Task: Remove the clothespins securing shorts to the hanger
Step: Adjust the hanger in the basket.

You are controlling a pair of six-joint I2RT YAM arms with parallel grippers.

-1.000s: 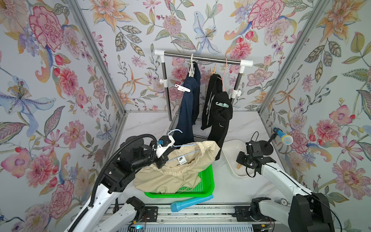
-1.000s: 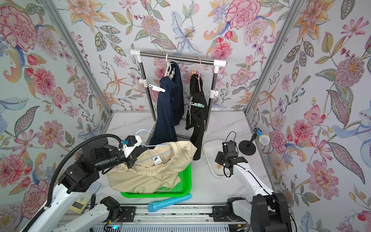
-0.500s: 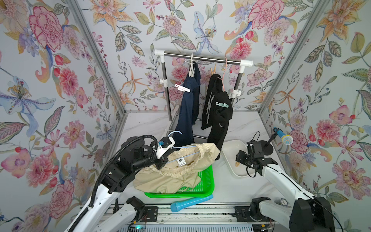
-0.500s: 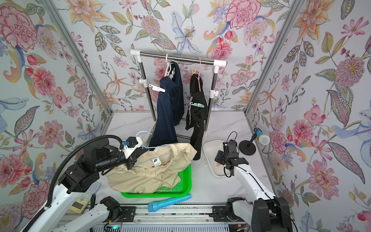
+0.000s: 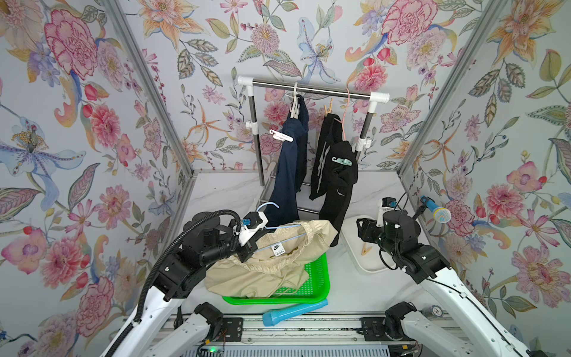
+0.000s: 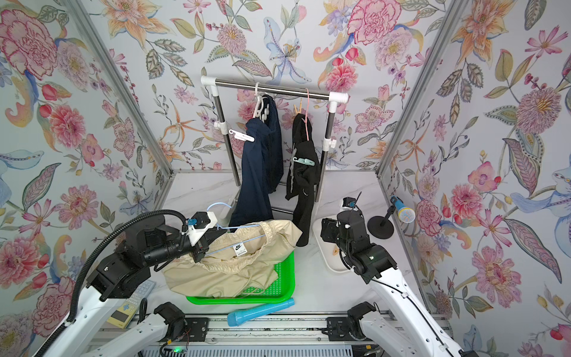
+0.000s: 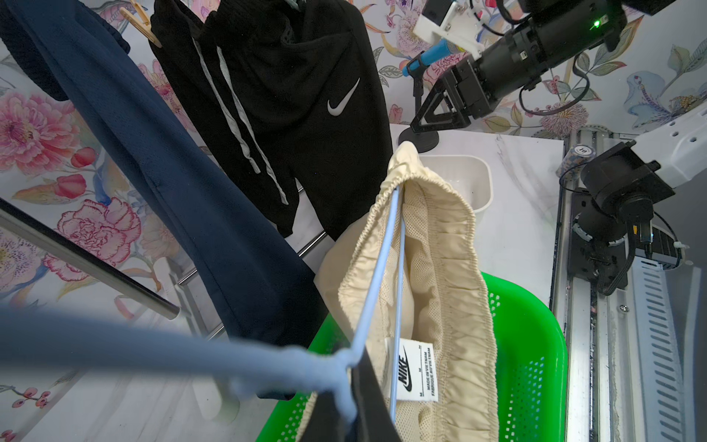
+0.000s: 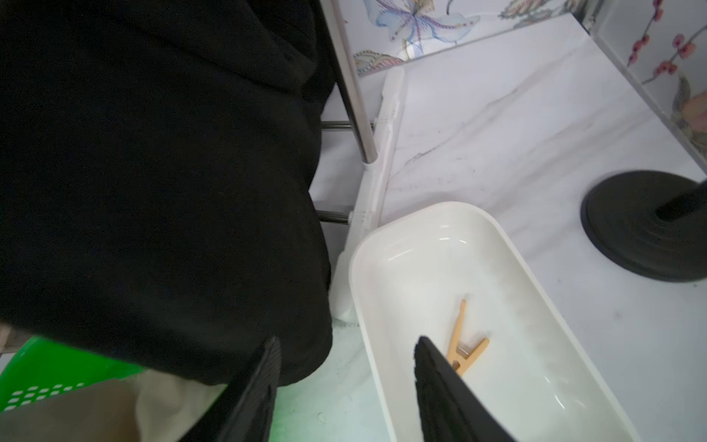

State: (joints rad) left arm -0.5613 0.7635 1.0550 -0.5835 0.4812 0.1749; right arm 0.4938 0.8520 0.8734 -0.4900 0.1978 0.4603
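Left gripper [image 5: 247, 246] clamped on hanger [image 7: 153, 342], reaching forward. Right gripper [image 8: 346, 344] jaws apart, empty, tilted downward.

2 high top views look down; wrist views sit just behind left hand [image 7: 355, 382] and right hand [image 8: 346, 344], sharing the tray [image 8: 382, 225]

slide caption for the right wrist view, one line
Open right pincer near the white tray holding one wooden clothespin, black shorts hanging close by.

Bare tabletop [image 5: 340, 287] between green basket [image 5: 278, 299] and white tray [image 5: 367, 270], below black shorts [image 5: 336, 185]
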